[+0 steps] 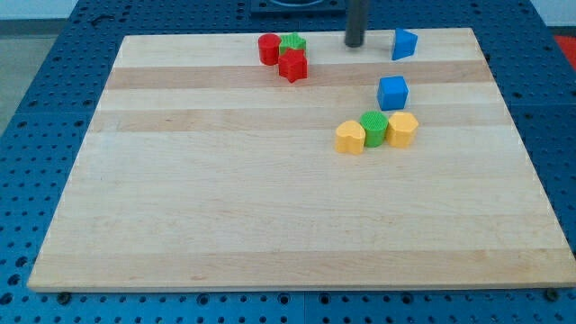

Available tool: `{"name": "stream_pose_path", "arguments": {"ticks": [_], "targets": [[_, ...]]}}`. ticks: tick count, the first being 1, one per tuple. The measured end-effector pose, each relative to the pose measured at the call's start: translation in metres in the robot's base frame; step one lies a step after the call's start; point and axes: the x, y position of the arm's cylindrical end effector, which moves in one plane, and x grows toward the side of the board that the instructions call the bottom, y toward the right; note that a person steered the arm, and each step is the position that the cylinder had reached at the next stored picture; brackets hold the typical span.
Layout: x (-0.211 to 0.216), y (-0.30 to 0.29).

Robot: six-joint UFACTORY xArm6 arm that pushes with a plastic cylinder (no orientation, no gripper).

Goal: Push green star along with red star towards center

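The green star (294,42) sits near the view's top edge of the wooden board (225,225), touching the red star (292,66) just below it. A red cylinder (268,49) stands against the green star's left side. My tip (354,43) is a dark rod end at the view's top, about a block's width to the right of the green star and apart from it.
A blue triangular block (405,43) lies right of my tip. A blue cube (392,92) sits below it. Lower, a yellow block (350,138), a green cylinder (373,128) and another yellow block (401,129) form a touching row.
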Motion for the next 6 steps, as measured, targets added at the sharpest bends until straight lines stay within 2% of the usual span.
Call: {"name": "stream_pose_path", "arguments": {"ticks": [1,2,4,6], "targets": [[-0.008,-0.064],[-0.005,-0.101],[0.037,-0.109],[0.116,-0.142]]}}
